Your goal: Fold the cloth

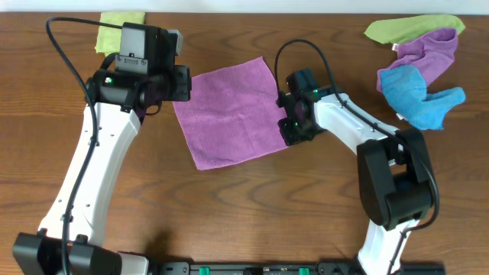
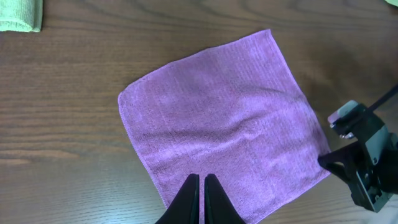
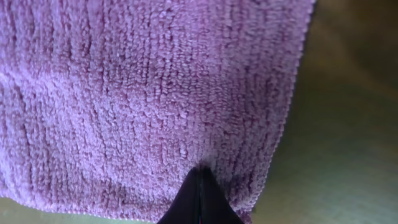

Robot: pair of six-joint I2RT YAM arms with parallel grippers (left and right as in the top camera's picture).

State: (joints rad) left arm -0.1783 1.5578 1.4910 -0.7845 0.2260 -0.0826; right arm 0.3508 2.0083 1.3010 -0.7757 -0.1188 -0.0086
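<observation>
A purple cloth (image 1: 229, 114) lies spread flat on the wooden table, turned a little off square. It also shows in the left wrist view (image 2: 217, 124) and fills the right wrist view (image 3: 155, 81). My left gripper (image 1: 182, 84) hovers above the cloth's left edge, and its fingers (image 2: 202, 182) are shut and empty. My right gripper (image 1: 290, 124) is down at the cloth's right corner. Its fingertips (image 3: 200, 171) are shut together with the cloth puckered at them.
A green cloth (image 1: 121, 19) lies at the back left and also shows in the left wrist view (image 2: 18, 14). A pile of green, purple and blue cloths (image 1: 420, 65) sits at the back right. The right arm's wrist (image 2: 367, 162) shows beside the purple cloth.
</observation>
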